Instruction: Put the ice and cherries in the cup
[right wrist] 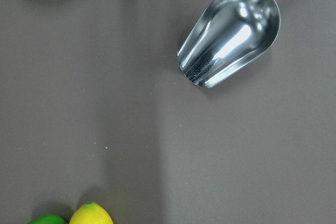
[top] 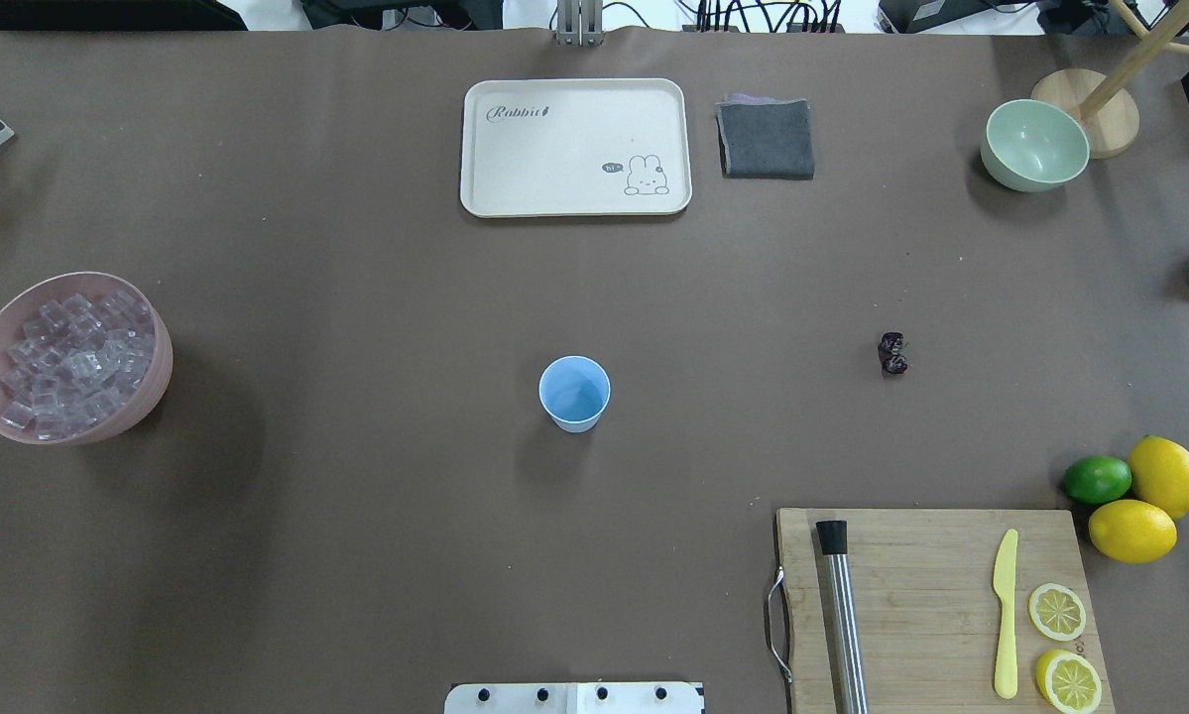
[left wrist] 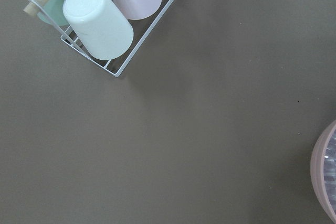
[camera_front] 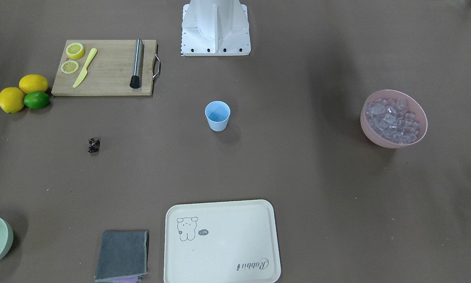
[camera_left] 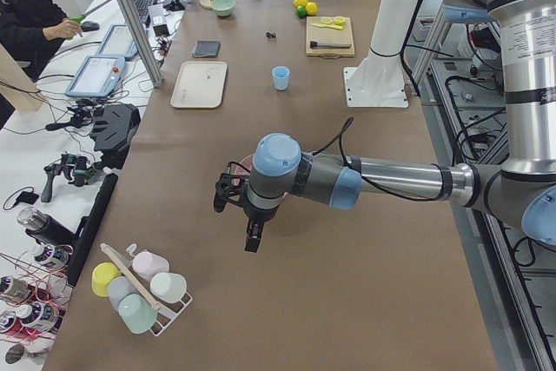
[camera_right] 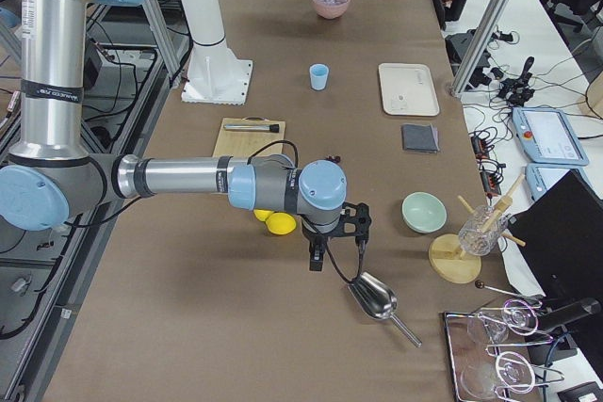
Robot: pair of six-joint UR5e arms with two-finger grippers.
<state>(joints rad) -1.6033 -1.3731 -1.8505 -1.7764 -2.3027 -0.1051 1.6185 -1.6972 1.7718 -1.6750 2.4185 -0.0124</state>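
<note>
Evidently nothing begun: cup (top: 574, 393) empty, upright, centre of overhead frame. Ice (top: 68, 362) heaped in pink bowl (top: 159, 377) at left edge. Cherries (top: 892, 353) loose on table, right of centre. Left gripper (camera_left: 250, 234), right gripper (camera_right: 317, 253): both open. Right hovers over scoop (right wrist: 231, 35). Best grasp it by handle, kept level.

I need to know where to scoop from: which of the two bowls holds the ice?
The pink bowl on the robot's left side is piled with ice. The pale green bowl, far across on the right, looks empty.
</note>
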